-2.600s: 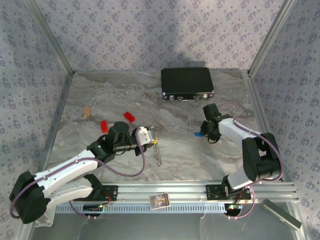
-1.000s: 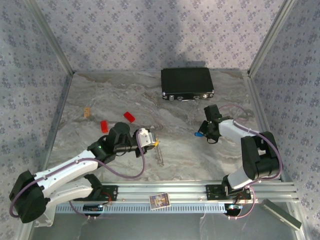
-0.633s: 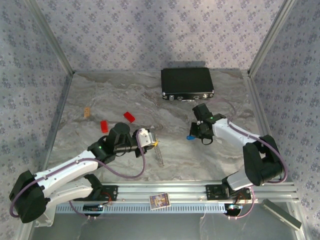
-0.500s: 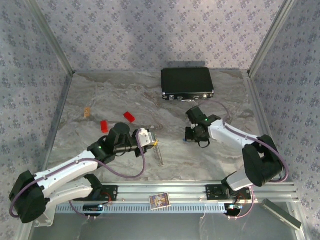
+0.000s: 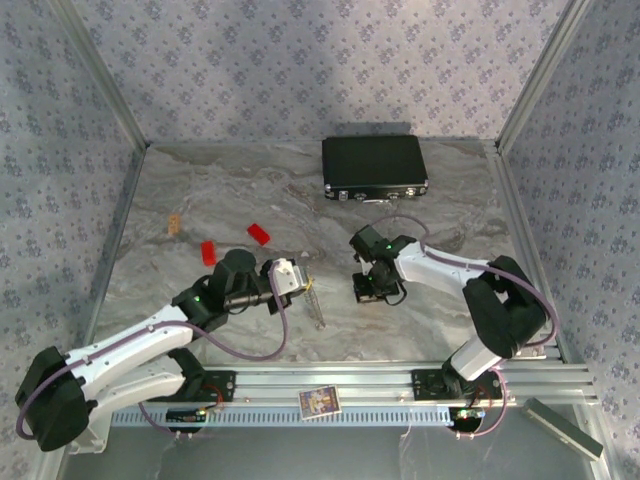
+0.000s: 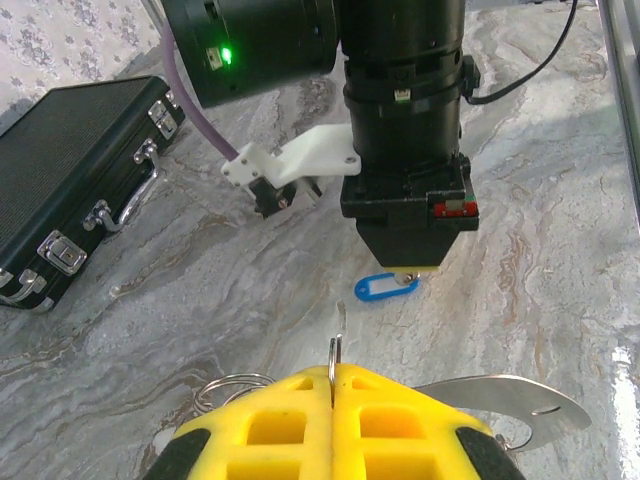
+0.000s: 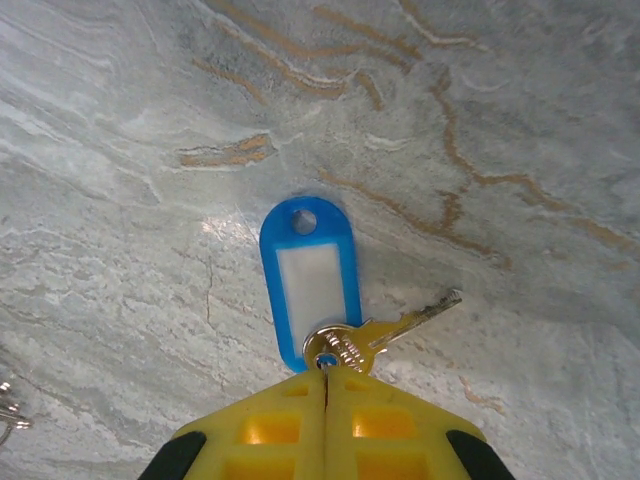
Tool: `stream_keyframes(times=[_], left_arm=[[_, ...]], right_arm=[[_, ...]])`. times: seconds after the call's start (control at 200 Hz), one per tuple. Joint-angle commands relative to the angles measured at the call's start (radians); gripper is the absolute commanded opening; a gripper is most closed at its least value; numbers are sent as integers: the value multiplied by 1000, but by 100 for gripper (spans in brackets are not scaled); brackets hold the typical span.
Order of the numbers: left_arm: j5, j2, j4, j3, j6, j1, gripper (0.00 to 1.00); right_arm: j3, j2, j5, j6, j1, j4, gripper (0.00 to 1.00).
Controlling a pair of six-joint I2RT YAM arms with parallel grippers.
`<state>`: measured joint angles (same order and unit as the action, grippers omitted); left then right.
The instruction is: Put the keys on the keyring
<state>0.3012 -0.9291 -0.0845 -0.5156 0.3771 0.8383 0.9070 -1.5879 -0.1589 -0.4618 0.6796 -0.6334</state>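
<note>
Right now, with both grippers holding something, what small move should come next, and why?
Probably ease the right gripper toward the left gripper. The right one pinches the key with its blue tag; the left one pinches the keyring upright, and the two are apart.

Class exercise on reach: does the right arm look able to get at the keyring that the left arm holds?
Probably yes. The right end effector, shut on the blue-tagged key, hangs close to the keyring in the left end effector, with bare table between.
</note>
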Motion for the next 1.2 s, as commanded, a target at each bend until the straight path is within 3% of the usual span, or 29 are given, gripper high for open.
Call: stream_keyframes(times=[0.0,0.12,0.23,0.44,0.64,0.969,1.194], left_arm=[[4,25,-51,-3,19,7,0],[10,26,-49,-3,20,7,0],[12,26,-48,-3,22,7,0],[21,26,-45,-4,21,7,0],[30,26,-44,-6,22,7,0],[35,26,-44,-5,23,7,0],[4,68,-63,1,0,18,0]], right_arm=[[31,-25,-24,19,8,-17,0],[33,-39,-31,20,5,-17,0],[36,-40,-39,20,6,-14,10],[41,-49,-34,23,5,-23,13],[40,-56,-32,22,4,-23,13],[59,0,1,35,7,-63,0],[99,144,130,95,52,-103,0]])
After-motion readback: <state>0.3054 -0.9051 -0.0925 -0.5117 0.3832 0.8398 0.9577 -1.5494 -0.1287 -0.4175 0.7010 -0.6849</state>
